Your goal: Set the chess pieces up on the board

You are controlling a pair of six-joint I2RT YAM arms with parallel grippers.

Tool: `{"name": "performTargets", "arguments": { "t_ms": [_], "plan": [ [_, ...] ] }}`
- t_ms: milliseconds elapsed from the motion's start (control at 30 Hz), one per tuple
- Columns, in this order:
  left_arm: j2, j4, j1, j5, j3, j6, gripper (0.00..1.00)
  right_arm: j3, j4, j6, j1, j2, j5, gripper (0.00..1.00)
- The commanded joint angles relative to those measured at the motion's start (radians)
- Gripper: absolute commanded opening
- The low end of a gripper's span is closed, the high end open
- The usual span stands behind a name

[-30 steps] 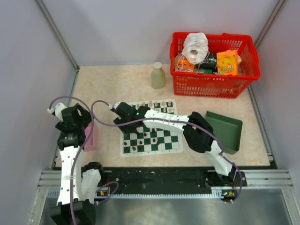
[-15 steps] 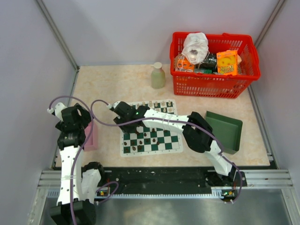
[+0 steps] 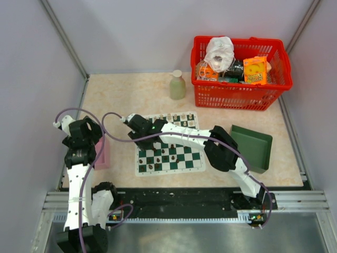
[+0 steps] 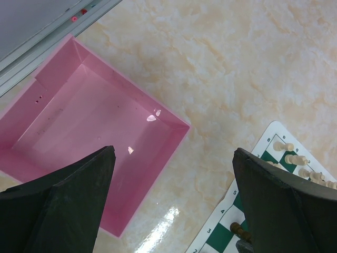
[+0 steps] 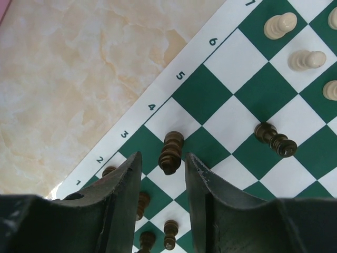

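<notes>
We have the right gripper (image 5: 162,156) straddling a dark piece (image 5: 171,153), jaws not clamped. An off-centre squeeze could topple it onto neighbouring pieces (image 5: 169,234). Left gripper (image 4: 172,152) is wide open and empty.

We hold our left gripper (image 4: 172,158) wide open above a shallow pink plastic tray (image 4: 79,105); beside it lies a green-and-white checked board (image 4: 224,208) corner bearing cream chess pieces (image 4: 295,156).

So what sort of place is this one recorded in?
Most likely a lab test cell rather than a home: plain grey panels on metal framing enclose a marble-look table, two robot arms are bolted to a rail at its edge, and a red basket of props sits nearby.
</notes>
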State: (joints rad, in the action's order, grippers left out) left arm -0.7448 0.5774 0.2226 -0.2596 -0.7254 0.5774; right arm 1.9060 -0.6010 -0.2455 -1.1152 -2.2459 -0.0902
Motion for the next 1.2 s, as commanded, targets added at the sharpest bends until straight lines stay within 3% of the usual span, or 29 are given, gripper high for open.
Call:
{"name": "performTargets", "arguments": {
  "t_ms": [0, 267, 433, 733, 900, 1167],
  "plan": [
    [-0.002, -0.042, 0.006, -0.007, 0.003, 0.001, 0.99, 0.051, 0.004, 0.008, -0.011, -0.017, -0.022, 0.38],
    [-0.005, -0.042, 0.006, -0.007, 0.001, 0.001, 0.99, 0.054, 0.004, 0.009, -0.009, -0.020, -0.014, 0.26],
    [-0.005, -0.044, 0.006, -0.004, 0.003, 0.001, 0.99, 0.056, 0.000, 0.012, -0.011, 0.003, -0.013, 0.11],
    [0.012, -0.031, 0.006, -0.001, -0.003, 0.007, 0.99, 0.015, 0.000, 0.018, -0.011, 0.156, -0.034, 0.10],
    [0.022, -0.024, 0.006, 0.002, -0.005, 0.009, 0.99, -0.106, 0.015, 0.012, -0.011, 0.317, -0.066, 0.10],
    [0.038, -0.019, 0.006, -0.004, 0.007, 0.009, 0.99, -0.461, 0.060, -0.083, -0.012, 0.584, -0.072, 0.11]
  ]
}}
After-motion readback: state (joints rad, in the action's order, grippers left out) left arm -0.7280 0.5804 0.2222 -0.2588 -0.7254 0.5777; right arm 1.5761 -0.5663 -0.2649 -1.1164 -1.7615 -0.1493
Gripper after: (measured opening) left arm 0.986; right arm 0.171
